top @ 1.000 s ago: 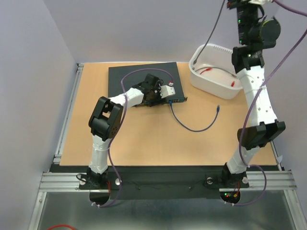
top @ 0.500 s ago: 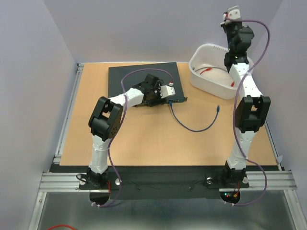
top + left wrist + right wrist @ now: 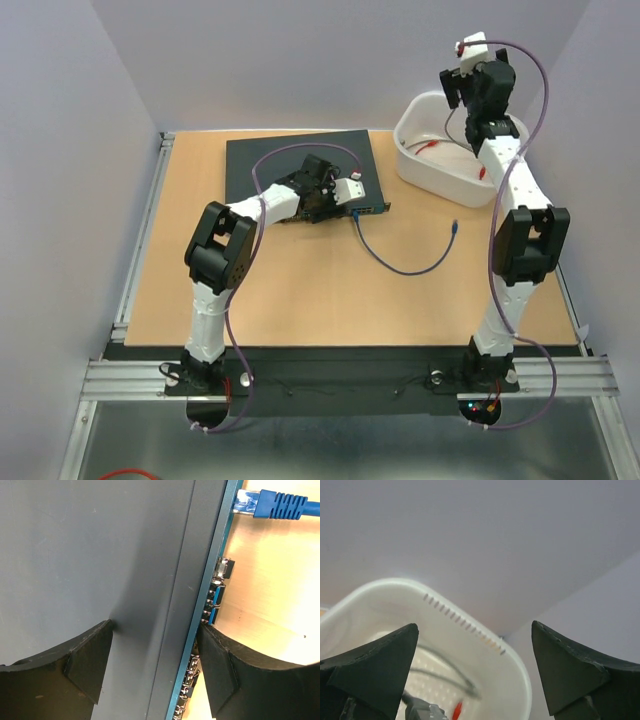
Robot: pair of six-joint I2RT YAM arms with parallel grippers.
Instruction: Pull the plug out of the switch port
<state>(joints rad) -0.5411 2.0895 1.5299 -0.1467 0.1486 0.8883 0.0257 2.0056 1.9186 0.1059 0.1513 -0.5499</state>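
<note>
**One plug in the port, left claw on the switch, right claw wide over the tub**

Down at the left claw: two dark fingers, spread apart. One finger sits over the flat blue-grey top of the switch, and the other is down at the socket edge. The box fills the gap between them, but whether they are really pinching it I cannot tell.

Just up that edge is one blue plug, its clear tip meeting the switch's edge at a port. Along the same edge runs the row of small sockets, cropped too hard to count.

Out from there, one cable loops across the tabletop. Its far end lies loose, near the tub. There is one switch, and it lies at the back of the table, left of centre.

Over to the right claw: the fingers are flung wide apart with a grey plug between them. It hangs high above the one white tub, which sits at the far right corner of the tabletop. From above, two red bits show inside that tub. Two arms, two claws, well apart from each other.
</note>
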